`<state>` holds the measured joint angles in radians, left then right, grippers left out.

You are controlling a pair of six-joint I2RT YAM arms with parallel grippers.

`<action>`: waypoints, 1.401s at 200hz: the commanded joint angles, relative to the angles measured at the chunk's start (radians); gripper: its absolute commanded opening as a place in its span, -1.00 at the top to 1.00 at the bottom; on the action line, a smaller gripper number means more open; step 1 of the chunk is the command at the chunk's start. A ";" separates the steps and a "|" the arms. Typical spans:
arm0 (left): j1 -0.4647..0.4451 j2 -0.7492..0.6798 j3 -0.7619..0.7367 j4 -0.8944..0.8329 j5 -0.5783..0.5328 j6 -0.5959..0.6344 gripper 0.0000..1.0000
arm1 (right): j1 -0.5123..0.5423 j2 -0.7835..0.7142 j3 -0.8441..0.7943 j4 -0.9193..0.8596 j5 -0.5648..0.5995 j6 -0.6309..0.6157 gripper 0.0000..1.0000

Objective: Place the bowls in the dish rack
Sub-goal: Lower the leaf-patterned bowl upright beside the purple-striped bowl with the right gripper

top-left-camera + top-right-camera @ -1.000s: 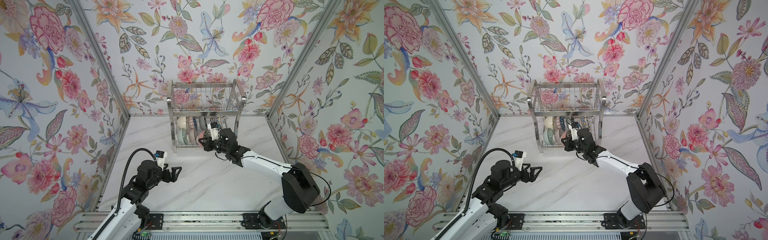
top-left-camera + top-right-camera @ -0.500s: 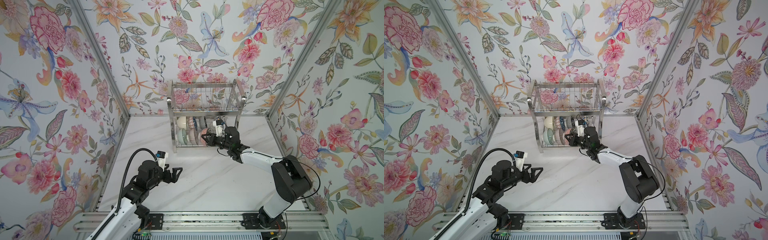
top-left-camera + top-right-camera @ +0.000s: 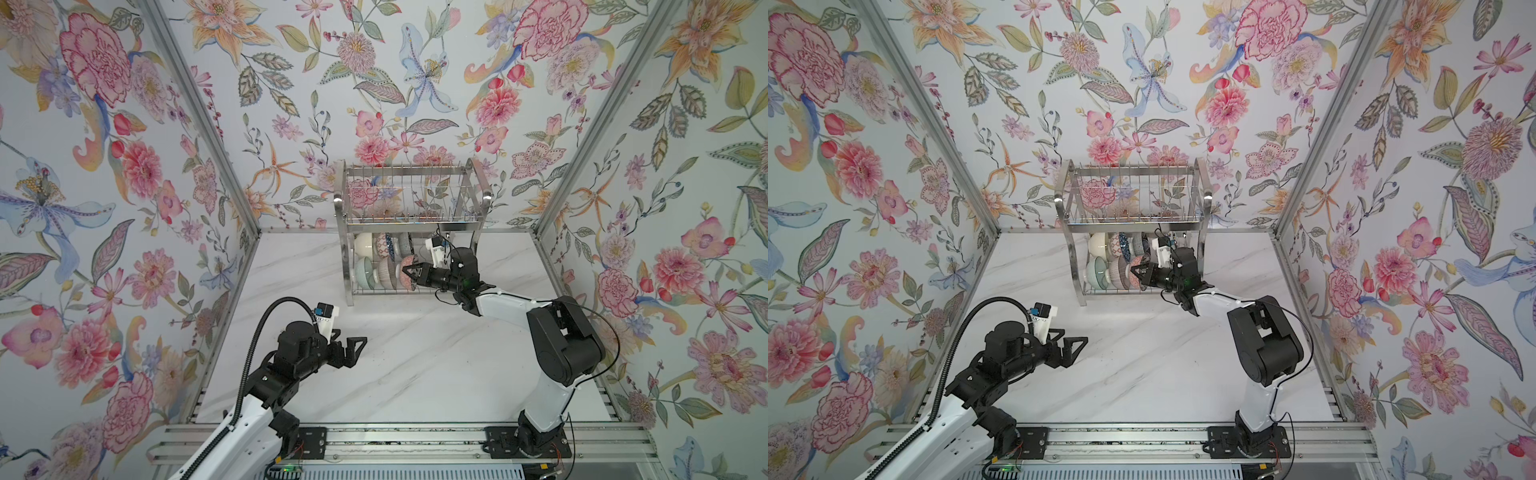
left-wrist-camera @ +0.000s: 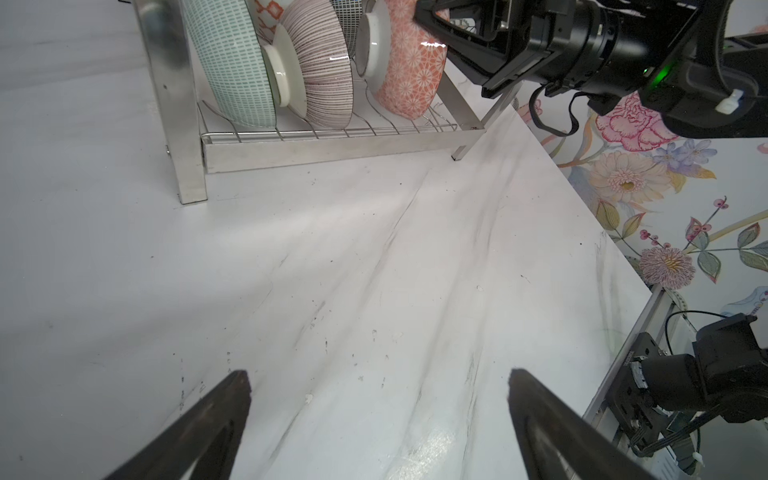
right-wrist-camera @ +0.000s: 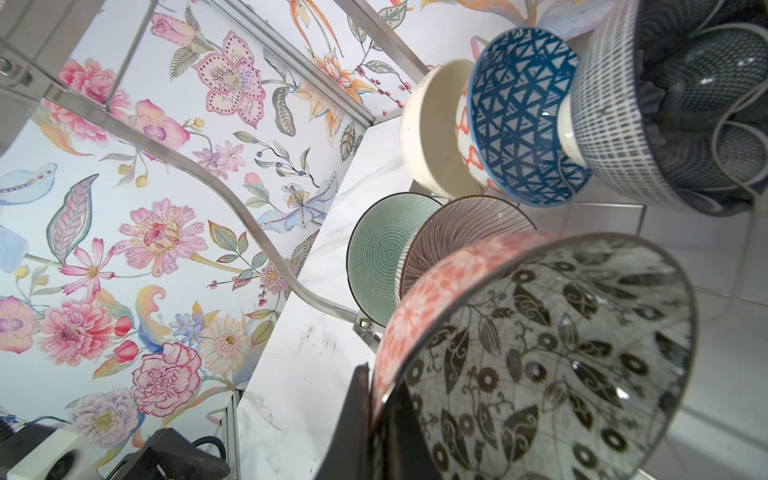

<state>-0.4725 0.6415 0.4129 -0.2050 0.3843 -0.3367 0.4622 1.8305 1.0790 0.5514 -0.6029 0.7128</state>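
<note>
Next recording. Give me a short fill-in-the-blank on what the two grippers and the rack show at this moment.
1. The right gripper is ____ on the rim of the leaf-patterned bowl.
2. That bowl is at the ____ shelf of the dish rack, beside the ribbed bowl.
3. The left gripper is ____ and holds nothing, over the table.
Missing words: shut; lower; open.
</note>
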 commanded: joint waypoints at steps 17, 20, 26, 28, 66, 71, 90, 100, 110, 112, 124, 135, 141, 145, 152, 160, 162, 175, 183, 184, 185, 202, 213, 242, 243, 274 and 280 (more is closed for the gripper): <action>-0.021 0.000 -0.005 0.009 -0.009 0.013 -0.98 | -0.019 0.041 0.061 0.125 -0.093 0.050 1.00; -0.021 -0.001 -0.005 0.009 -0.009 0.014 -0.98 | -0.021 0.044 0.064 0.128 -0.095 0.054 1.00; -0.023 -0.002 -0.005 0.009 -0.010 0.013 -0.98 | -0.022 0.052 0.068 0.131 -0.103 0.061 1.00; -0.023 -0.002 -0.005 0.009 -0.011 0.013 -0.98 | -0.023 0.054 0.069 0.132 -0.105 0.063 1.00; -0.031 0.000 -0.005 0.009 -0.011 0.016 -0.98 | -0.035 0.080 0.078 0.149 -0.134 0.086 1.00; -0.031 0.000 -0.005 0.009 -0.010 0.016 -0.98 | -0.036 0.084 0.079 0.153 -0.138 0.090 1.00; -0.032 -0.003 -0.006 0.011 -0.012 0.016 -0.98 | -0.039 0.098 0.084 0.170 -0.142 0.108 1.00; -0.034 -0.006 -0.008 0.011 -0.013 0.017 -0.98 | -0.039 0.105 0.088 0.171 -0.145 0.111 1.00; -0.033 -0.008 -0.008 0.013 -0.016 0.018 -0.98 | -0.039 0.111 0.095 0.172 -0.151 0.116 1.00; -0.033 -0.009 -0.008 0.012 -0.018 0.018 -0.98 | -0.038 0.114 0.097 0.172 -0.152 0.117 1.00; -0.036 -0.014 -0.011 0.014 -0.019 0.019 -0.98 | -0.040 0.123 0.105 0.172 -0.156 0.122 1.00; -0.037 -0.018 -0.013 0.016 -0.020 0.021 -0.98 | -0.042 0.131 0.112 0.171 -0.161 0.128 1.00; -0.038 -0.021 -0.014 0.018 -0.022 0.022 -0.98 | -0.042 0.134 0.116 0.171 -0.165 0.131 1.00; -0.038 -0.023 -0.014 0.018 -0.022 0.023 -0.98 | -0.042 0.137 0.117 0.171 -0.166 0.132 1.00; -0.038 -0.026 -0.016 0.019 -0.024 0.022 -0.98 | -0.043 0.140 0.119 0.171 -0.169 0.132 1.00; -0.038 -0.029 -0.017 0.021 -0.023 0.023 -0.98 | -0.044 0.144 0.124 0.167 -0.172 0.135 1.00; -0.038 -0.029 -0.018 0.022 -0.024 0.023 -0.98 | -0.045 0.145 0.125 0.166 -0.172 0.135 1.00; -0.038 -0.031 -0.019 0.023 -0.023 0.023 -0.98 | -0.049 0.154 0.131 0.165 -0.180 0.139 1.00; -0.039 -0.030 -0.019 0.024 -0.021 0.023 -0.98 | -0.051 0.160 0.134 0.166 -0.185 0.142 1.00; -0.039 -0.030 -0.019 0.024 -0.021 0.023 -0.98 | -0.051 0.160 0.134 0.166 -0.186 0.143 1.00; -0.039 -0.030 -0.019 0.024 -0.021 0.023 -0.98 | -0.051 0.160 0.134 0.166 -0.187 0.144 1.00; -0.040 -0.026 -0.019 0.024 -0.018 0.024 -0.98 | -0.054 0.168 0.141 0.162 -0.191 0.143 1.00; -0.041 -0.025 -0.019 0.026 -0.016 0.022 -0.98 | -0.057 0.174 0.144 0.157 -0.194 0.144 1.00; -0.043 -0.024 -0.019 0.026 -0.017 0.021 -0.98 | -0.061 0.186 0.148 0.150 -0.197 0.151 1.00; -0.044 -0.023 -0.019 0.026 -0.016 0.021 -0.98 | -0.062 0.186 0.148 0.151 -0.197 0.151 1.00; -0.046 -0.022 -0.019 0.025 -0.016 0.021 -0.98 | -0.065 0.202 0.147 0.148 -0.205 0.152 1.00; -0.046 -0.022 -0.019 0.024 -0.016 0.021 -0.98 | -0.067 0.204 0.148 0.147 -0.205 0.153 1.00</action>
<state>-0.5045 0.6209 0.4053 -0.1963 0.3805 -0.3328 0.4057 2.0193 1.1900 0.6483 -0.7799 0.8623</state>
